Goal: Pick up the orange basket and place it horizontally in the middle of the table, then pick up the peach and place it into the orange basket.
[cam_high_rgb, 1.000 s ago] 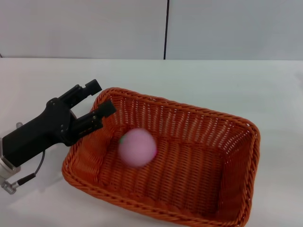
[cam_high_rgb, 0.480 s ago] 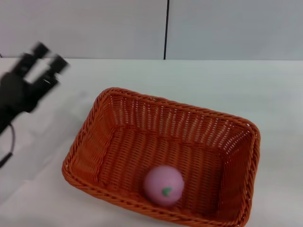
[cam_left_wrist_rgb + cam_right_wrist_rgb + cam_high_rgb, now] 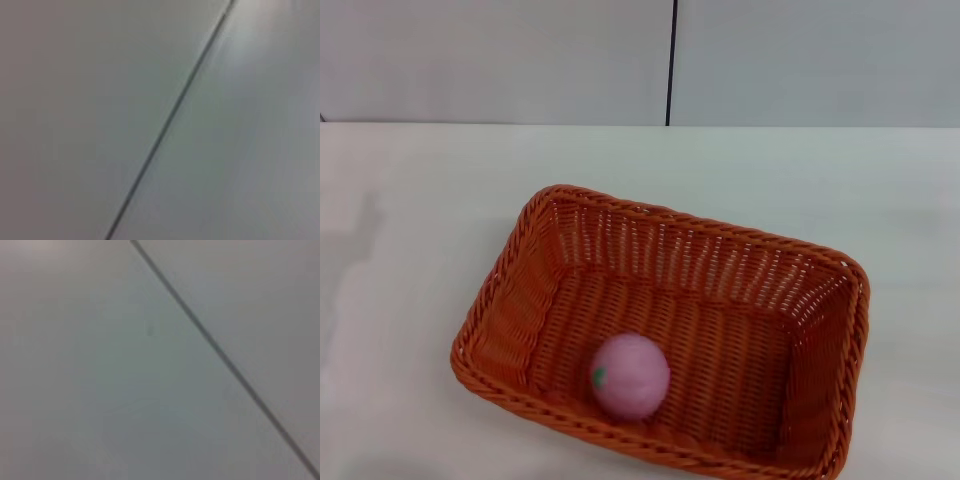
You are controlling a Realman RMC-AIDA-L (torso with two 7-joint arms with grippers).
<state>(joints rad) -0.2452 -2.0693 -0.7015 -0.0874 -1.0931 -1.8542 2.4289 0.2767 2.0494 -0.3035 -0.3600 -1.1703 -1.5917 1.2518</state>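
Observation:
The orange basket [image 3: 750,270] lies on the white table [image 3: 430,200], long side running left to right, slightly turned, in the middle of the head view. The pale pink peach [image 3: 631,375] rests inside it on the woven floor, close to the near wall and left of centre, its small green mark facing left. Neither gripper shows in the head view. Both wrist views hold only a plain grey surface crossed by a thin dark line, with no fingers in them.
A grey wall with a dark vertical seam [image 3: 671,60] stands behind the table's far edge. Bare tabletop lies to the left, right and behind the basket.
The left gripper released the peach, pulled away to the upper left and left the head view. The peach dropped into the basket and rolled a little to the left.

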